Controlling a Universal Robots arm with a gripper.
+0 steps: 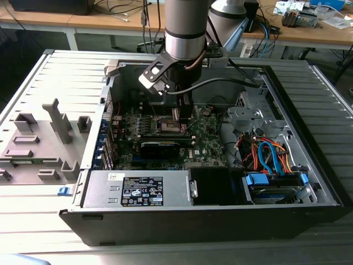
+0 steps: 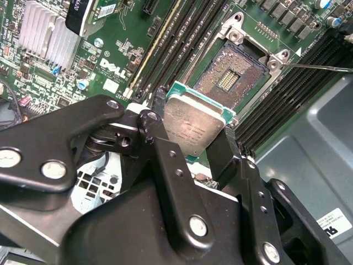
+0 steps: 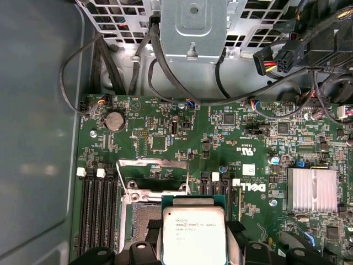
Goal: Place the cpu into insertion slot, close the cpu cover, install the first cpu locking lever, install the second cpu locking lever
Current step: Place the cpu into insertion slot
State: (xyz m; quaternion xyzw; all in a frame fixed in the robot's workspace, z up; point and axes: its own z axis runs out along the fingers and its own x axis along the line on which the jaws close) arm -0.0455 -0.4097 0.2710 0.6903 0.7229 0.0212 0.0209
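My gripper [image 2: 192, 141] is shut on the cpu [image 2: 196, 124], a flat square chip with a silvery top and a green edge, pinched between two black fingers [image 2: 225, 154]. The chip hangs just above the green board, beside the insertion slot [image 2: 229, 80], which lies open with its dark pin field bare. In the first wrist view the cpu [image 3: 193, 232] sits at the socket's edge, and the cpu cover [image 3: 151, 163], a silver frame, stands raised behind the slot. In the exterior view the gripper [image 1: 177, 117] hovers over the slot [image 1: 168, 128] inside the open computer case.
A thin locking lever [image 2: 320, 68] juts out beside the socket. Black memory slots [image 3: 99, 204] flank it, and a finned heat sink [image 3: 311, 189] stands nearby. A long black card [image 1: 160, 147], the power supply [image 1: 138, 189] and bundled cables [image 1: 270, 154] crowd the case.
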